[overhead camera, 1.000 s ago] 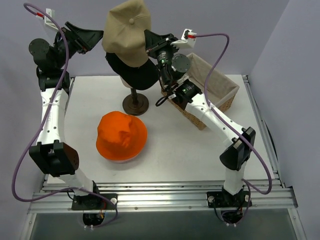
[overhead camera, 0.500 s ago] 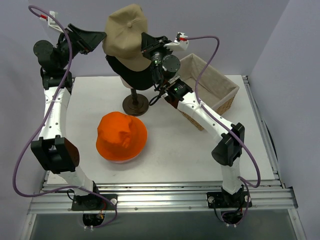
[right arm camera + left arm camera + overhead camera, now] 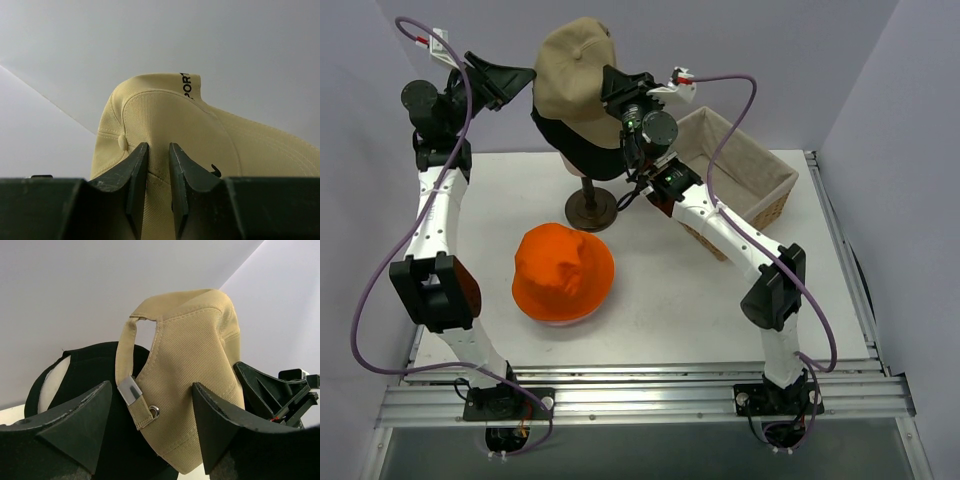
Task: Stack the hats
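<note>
I count three hats: one tan cap (image 3: 575, 65), one black cap (image 3: 588, 152) under it on the head (image 3: 52, 380), and one orange hat (image 3: 563, 270) on the table (image 3: 670, 290) below both hands. My left gripper (image 3: 151, 387) gapes wide, with the tan strap just ahead of it. My right gripper (image 3: 158, 146) is a slit apart at the tan crown; I cannot tell if it pinches cloth. One basket (image 3: 760, 175) sits below, right of my right hand.

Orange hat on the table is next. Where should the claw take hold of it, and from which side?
Probably the crumpled crown of the orange hat, pinched from straight above. It sits brim down on the table, so the brim lies flat with little to get under, while the crown bulges up in folds that look easy to pinch.
</note>
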You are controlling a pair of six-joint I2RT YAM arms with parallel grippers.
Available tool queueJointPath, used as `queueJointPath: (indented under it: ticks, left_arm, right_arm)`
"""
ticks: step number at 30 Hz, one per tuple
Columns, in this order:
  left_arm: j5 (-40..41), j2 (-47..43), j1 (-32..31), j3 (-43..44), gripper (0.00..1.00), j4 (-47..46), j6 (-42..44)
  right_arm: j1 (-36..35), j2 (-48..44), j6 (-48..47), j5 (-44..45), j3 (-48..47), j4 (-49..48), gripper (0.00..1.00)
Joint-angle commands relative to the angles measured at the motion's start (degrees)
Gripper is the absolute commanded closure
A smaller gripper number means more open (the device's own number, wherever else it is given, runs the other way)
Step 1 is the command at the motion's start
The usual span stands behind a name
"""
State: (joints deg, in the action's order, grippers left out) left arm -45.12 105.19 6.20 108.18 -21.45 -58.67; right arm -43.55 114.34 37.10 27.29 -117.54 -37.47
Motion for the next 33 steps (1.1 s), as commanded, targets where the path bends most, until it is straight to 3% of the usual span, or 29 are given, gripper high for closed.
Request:
queueJointPath:
  ticks: [1,8,20,28,33]
  left_arm:
    - [-1.11,0.81,0.4,3.62,0.27,-5.26,-1.7]
    - [-0.84,1.87,0.4,4.49,0.32,-4.22,-1.1]
    - [8.82,-2.7,0.48,3.0,0.31,18.45,17.36]
    - [9.0,-4.2,1.1,0.28,0.31,18.47,18.42]
    - [8.21,-4.38,1.8,-0.16,0.31,17.85,18.16]
  right_arm:
    - [0.04,0.44,-0.72,1.54,-0.59,-6.3,0.8]
    - [0.22,1.05,-0.36,1.54,-0.59,-6.56,0.8]
    - [0.22,2.11,-0.72,1.8,-1.99,-5.86,0.7]
    - [0.75,1.59,-1.59,-1.09,-3.22,-2.44,0.69]
    - [2.15,-3.76,-5.54,-5.05,-2.09,8.81,0.66]
